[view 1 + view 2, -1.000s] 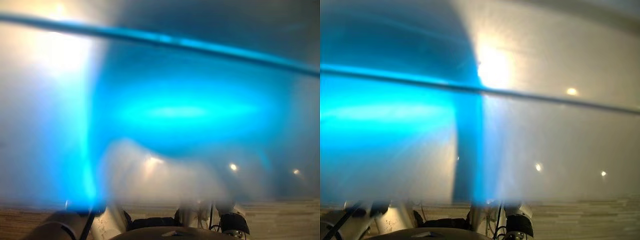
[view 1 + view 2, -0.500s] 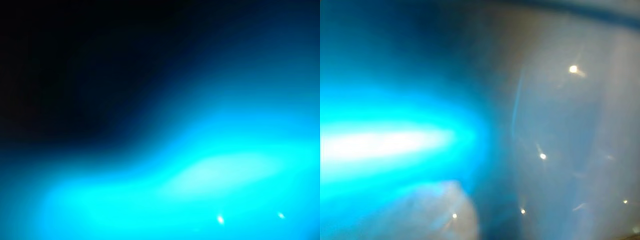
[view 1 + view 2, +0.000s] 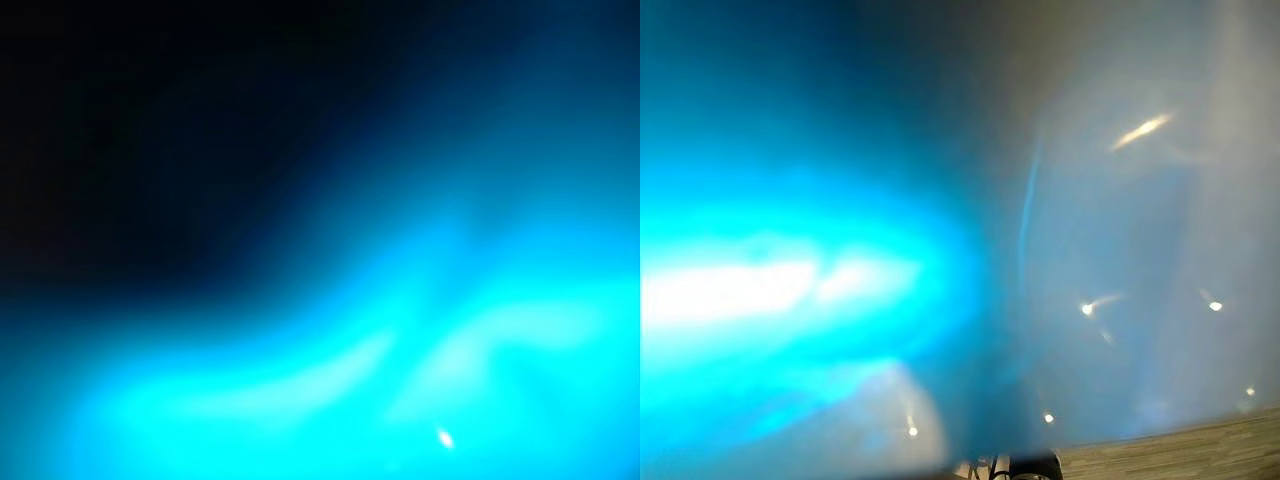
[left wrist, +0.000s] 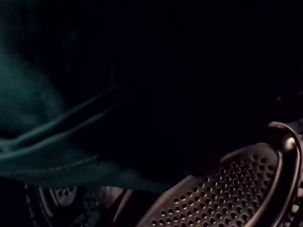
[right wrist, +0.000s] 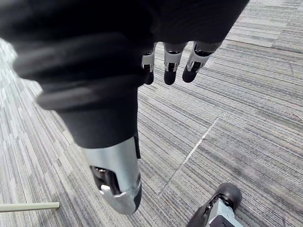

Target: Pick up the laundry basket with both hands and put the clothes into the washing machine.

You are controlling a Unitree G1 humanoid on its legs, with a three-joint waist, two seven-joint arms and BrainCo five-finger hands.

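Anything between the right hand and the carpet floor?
No. In the right wrist view the right hand hangs with nothing in it, and the stretch from its fingers down to the grey carpet is bare.

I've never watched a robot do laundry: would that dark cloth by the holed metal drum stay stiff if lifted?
Probably floppy: the dark cloth lies in soft folds, sagging in front of the perforated drum. It would likely droop from wherever it is held, and it looks thin, so probably light.
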